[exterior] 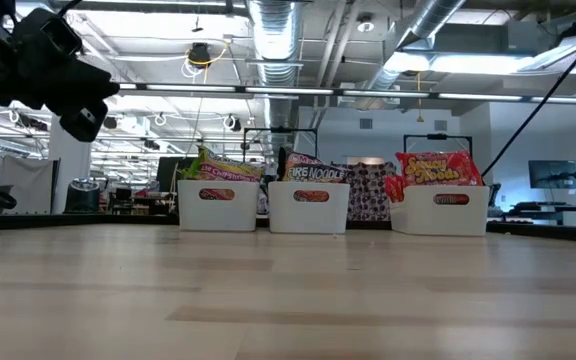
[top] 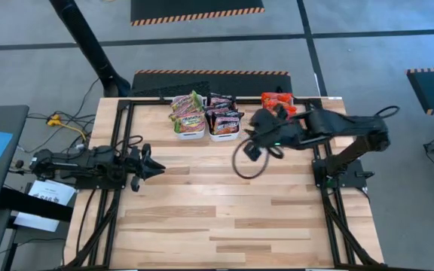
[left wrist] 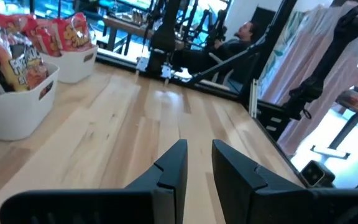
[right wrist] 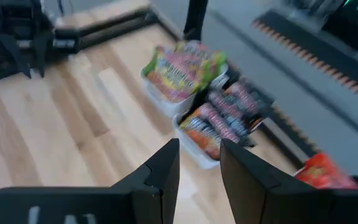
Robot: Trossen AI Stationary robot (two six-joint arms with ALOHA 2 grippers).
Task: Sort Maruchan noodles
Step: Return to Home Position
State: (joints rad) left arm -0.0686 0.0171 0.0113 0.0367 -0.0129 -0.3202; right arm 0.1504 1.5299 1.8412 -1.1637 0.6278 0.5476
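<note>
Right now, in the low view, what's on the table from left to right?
Left white bin with green packs, middle white bin with black packs, right white bin with red packs.

Three white trays (exterior: 310,215), wooden table (top: 217,218) — perhaps a seated person (left wrist: 232,46)

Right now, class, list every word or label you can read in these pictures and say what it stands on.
"NOODL", part of a longer word, on the dark packet in the middle bin.
Yellow lettering on the red packet: too blurred to read.
Lettering on the green packet: too blurred to read.
Red oval labels on the bin fronts: too small to read.
</note>
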